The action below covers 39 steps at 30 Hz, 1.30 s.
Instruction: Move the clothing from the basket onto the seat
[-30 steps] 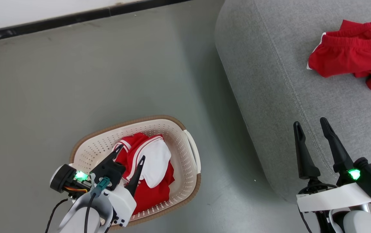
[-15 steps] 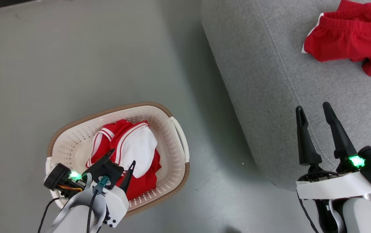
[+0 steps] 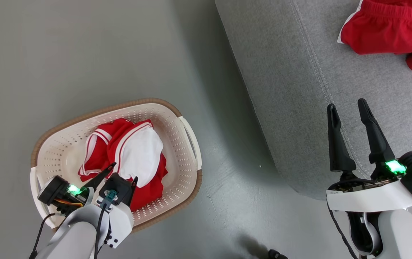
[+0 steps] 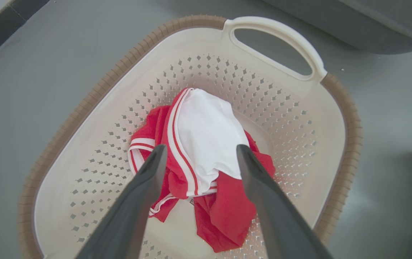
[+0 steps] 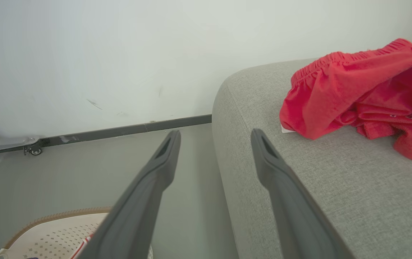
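Observation:
A cream basket (image 3: 186, 151) (image 4: 292, 108) with a brown rim stands on the grey floor at the lower left. Inside it lies red clothing with a white panel and white stripes (image 3: 134, 153) (image 4: 206, 144). My left gripper (image 3: 124, 172) (image 4: 199, 151) hangs open just above that clothing, a finger on either side of the white panel, nothing held. Red clothing (image 3: 385, 28) (image 5: 357, 93) also lies on the grey seat (image 3: 299, 90) (image 5: 317, 201) at the upper right. Above the seat's front edge my right gripper (image 3: 347, 105) (image 5: 215, 135) is open and empty.
Bare grey floor (image 3: 65, 54) spreads around the basket and between it and the seat. A white wall with a dark skirting strip (image 5: 119, 131) runs behind, and a small castor (image 5: 33, 151) stands at its foot.
The head camera has tilted, so basket and seat have shifted up and left in the picture. My left gripper has come down closer over the clothing in the basket.

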Tool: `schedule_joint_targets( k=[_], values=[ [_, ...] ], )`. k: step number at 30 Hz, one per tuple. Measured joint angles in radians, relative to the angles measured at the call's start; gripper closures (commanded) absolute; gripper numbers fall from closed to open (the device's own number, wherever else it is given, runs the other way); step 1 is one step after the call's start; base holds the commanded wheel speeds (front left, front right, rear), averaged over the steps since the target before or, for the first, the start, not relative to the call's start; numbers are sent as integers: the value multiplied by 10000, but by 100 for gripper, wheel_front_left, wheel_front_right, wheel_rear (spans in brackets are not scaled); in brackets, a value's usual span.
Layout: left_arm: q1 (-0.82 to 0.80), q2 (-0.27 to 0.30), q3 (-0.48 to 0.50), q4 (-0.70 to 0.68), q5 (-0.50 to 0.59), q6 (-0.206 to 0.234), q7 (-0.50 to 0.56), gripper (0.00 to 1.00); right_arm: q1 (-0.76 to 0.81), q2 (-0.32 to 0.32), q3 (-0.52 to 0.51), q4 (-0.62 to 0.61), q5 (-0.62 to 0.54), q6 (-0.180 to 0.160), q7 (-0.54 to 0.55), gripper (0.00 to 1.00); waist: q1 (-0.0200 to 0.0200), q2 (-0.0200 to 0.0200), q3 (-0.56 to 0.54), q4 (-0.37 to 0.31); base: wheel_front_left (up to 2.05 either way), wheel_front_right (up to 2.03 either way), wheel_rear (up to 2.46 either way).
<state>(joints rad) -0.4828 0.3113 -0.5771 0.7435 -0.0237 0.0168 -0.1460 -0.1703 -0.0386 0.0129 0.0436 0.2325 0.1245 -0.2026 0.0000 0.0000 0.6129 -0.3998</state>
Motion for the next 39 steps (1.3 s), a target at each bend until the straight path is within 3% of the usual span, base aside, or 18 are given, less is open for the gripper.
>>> schedule_joint_targets(
  k=[14, 33, 39],
  values=[
    [-478, -12, 6, 790, 15, 61, 136, 0, -419, 6, 290, 125, 232, 0, -188, 0, 0, 0, 834, -331, 0, 0, 0],
    [-1196, 221, 65, 1724, 314, 669, 136, 0, -1021, 8, 619, 272, 608, 0, -366, 0, 0, 0, 1769, -702, 0, 0, 0],
    [-1381, 71, 104, 1912, 245, 621, 134, 0, -1212, 8, 721, 316, 608, 0, -410, 0, 0, 0, 2004, -799, 0, 0, 0]
  ],
)
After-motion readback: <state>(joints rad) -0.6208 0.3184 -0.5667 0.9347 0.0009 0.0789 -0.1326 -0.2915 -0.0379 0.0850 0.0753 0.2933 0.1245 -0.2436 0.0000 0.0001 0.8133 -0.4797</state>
